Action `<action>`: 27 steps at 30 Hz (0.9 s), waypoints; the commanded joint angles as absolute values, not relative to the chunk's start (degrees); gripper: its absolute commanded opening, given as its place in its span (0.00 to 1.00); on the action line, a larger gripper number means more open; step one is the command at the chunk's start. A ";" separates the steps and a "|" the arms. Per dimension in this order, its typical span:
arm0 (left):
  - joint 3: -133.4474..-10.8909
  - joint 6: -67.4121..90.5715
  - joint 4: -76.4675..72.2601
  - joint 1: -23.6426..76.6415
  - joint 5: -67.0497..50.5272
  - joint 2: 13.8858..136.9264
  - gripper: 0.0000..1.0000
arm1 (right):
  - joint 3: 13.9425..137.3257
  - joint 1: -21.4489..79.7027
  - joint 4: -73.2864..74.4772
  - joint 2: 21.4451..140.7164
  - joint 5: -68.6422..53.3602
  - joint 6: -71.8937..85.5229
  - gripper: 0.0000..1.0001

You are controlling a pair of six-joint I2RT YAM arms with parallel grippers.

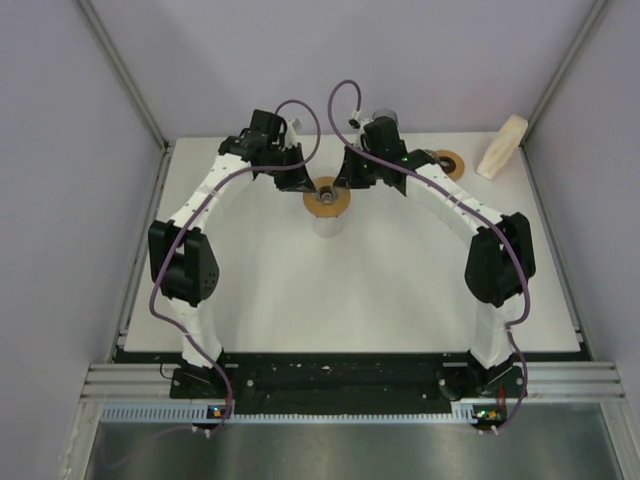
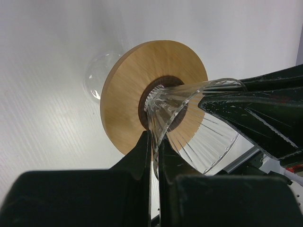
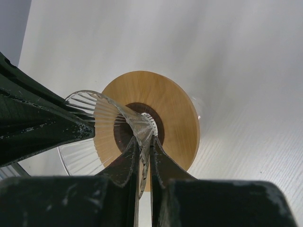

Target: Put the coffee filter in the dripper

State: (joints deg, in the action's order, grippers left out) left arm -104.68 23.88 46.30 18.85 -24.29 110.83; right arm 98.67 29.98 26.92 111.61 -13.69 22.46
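The dripper point(image 2: 176, 101), ringed by a smooth round wooden collar point(image 2: 125, 94), is near the middle of the desk's point(image 1: 330, 300) far edge. Black left fingers point(image 2: 137, 158) and right fingers point(image 3: 124, 163) each pinch the ribbed clear coffee filter's thin rim. The cream filter stack point(image 1: 502, 146) lies in the far right corner.

My left arm point(image 1: 200, 195) and right arm point(image 1: 455, 200) have white links with black joint housings. A purple cable point(image 1: 317, 128) runs along each one, looping at the wrist. My jaws are black and scuffed.
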 commanded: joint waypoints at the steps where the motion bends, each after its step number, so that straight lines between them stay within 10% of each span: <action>1: -101.69 17.14 57.04 19.25 -22.32 116.99 0.00 | 91.67 28.30 38.32 122.34 -8.17 18.11 0.00; 10: -104.14 16.00 58.44 18.98 -22.41 117.60 0.00 | 90.17 27.51 38.32 122.97 -9.41 18.02 0.00; 27: -122.69 10.38 59.51 18.98 -11.34 117.43 0.43 | 103.09 29.80 45.96 116.89 -7.12 16.53 0.00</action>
